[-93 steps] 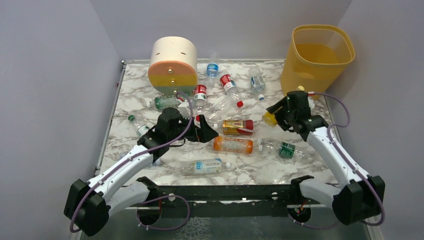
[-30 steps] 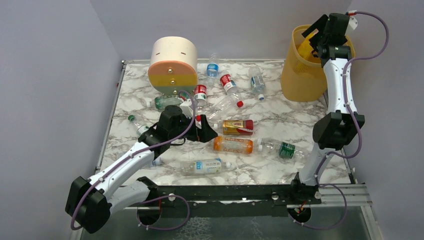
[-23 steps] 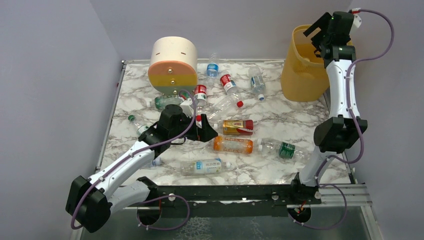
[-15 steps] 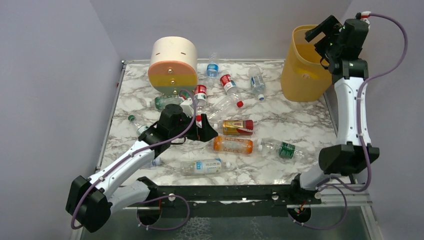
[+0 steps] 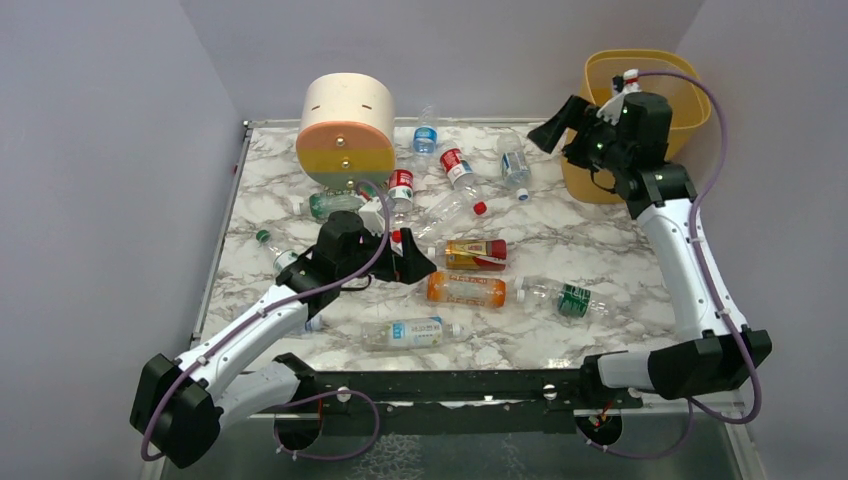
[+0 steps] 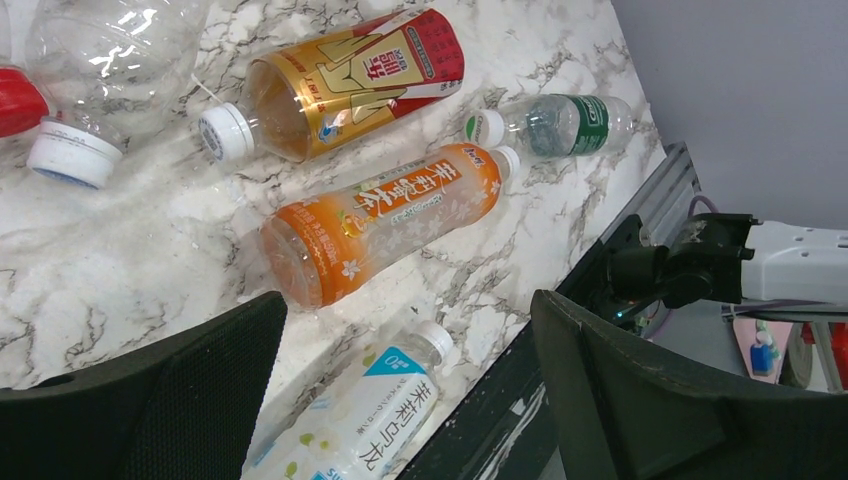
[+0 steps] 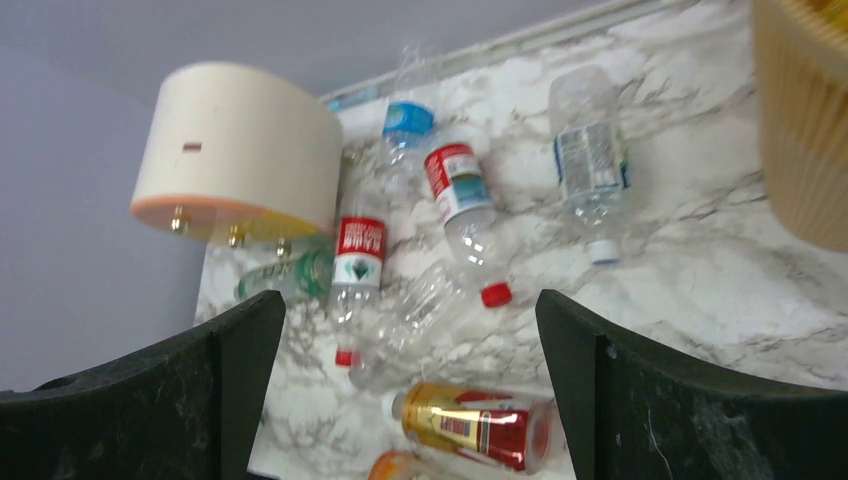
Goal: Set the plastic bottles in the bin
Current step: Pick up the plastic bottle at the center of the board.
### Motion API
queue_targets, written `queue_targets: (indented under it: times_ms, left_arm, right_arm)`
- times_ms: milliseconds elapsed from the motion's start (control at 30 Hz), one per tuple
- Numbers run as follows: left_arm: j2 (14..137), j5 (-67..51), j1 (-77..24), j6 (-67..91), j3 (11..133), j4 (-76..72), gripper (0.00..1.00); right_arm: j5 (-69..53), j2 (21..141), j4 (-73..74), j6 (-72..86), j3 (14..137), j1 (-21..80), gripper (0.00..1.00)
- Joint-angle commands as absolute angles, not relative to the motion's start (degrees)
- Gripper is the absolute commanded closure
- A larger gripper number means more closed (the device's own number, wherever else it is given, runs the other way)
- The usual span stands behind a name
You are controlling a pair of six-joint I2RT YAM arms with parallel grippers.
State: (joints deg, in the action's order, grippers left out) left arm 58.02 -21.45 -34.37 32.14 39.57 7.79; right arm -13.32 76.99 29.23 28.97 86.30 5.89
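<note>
Across the marble table (image 5: 600,250), much the same scatter as a moment back. At its far right corner, the bin (image 5: 690,110): tall, translucent yellow-orange, upright, rim partly hidden behind the right arm. Far left of centre, the round drawer unit (image 5: 345,125), untouched.

Biggest change on the right side. A second ago, reaching high over the bin's mouth with a yellow bottle; now swung back but still high by the bin's near-left rim. Up there, the right gripper (image 5: 568,122) spread wide with nothing between its fingers, facing the far cluster of bottles. No yellow bottle left in the claw or on the marble, so most likely dropped inside; impossible to pick out against the yellow wall. Counts as one delivery made, with that arm free for the next.

No movement from the left gripper (image 5: 412,260): likewise gaping and empty, hanging over mid-table beside the orange tea bottle (image 5: 465,290), apparently not touching it.

Still lying on the marble, apart from the bin:
- red-and-gold bottle (image 5: 475,254), just beyond the orange one
- green-labelled clear bottle (image 5: 565,298), to its right
- white-labelled bottle (image 5: 405,333), nearest the arm bases
- red-labelled bottle (image 5: 455,165) and blue-labelled bottle (image 5: 426,138), near the drawer unit

Ten or more left; far from finished.
</note>
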Motion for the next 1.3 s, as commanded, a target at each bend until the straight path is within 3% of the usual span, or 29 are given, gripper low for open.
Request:
queue_targets:
  times_ms: [0, 233, 467, 667, 1000, 1267]
  left_arm:
    - [56.68, -21.66, -34.63, 33.58, 36.71, 3.09, 0.01]
    - [59.98, -20.95, -34.67, 33.2, 35.94, 4.89, 0.01]
    - [53.91, -16.72, -34.63, 35.02, 33.24, 6.8, 0.01]
    - [51.63, -19.84, -34.65, 38.24, 32.19, 7.61, 0.01]
    - [41.31, -12.64, -34.63, 40.95, 37.58, 18.89, 0.01]
    - [30.86, -4.43, -34.64, 43.99, 40.13, 30.29, 0.01]
  right_arm:
    - [-18.51, 73.24, 27.97, 26.1, 79.72, 11.82, 0.0]
    - [-14.31, 72.2, 24.54, 27.26, 66.25, 24.7, 0.01]
    - [-8.39, 73.6, 23.63, 27.2, 59.06, 34.16, 0.0]
    - [-3.1, 73.66, 24.1, 26.29, 54.17, 41.91, 0.04]
    - [-4.87, 76.32, 15.82, 20.08, 49.2, 56.42, 0.06]
    - [-5.71, 81.38, 4.79, 16.53, 46.79, 61.58, 0.06]
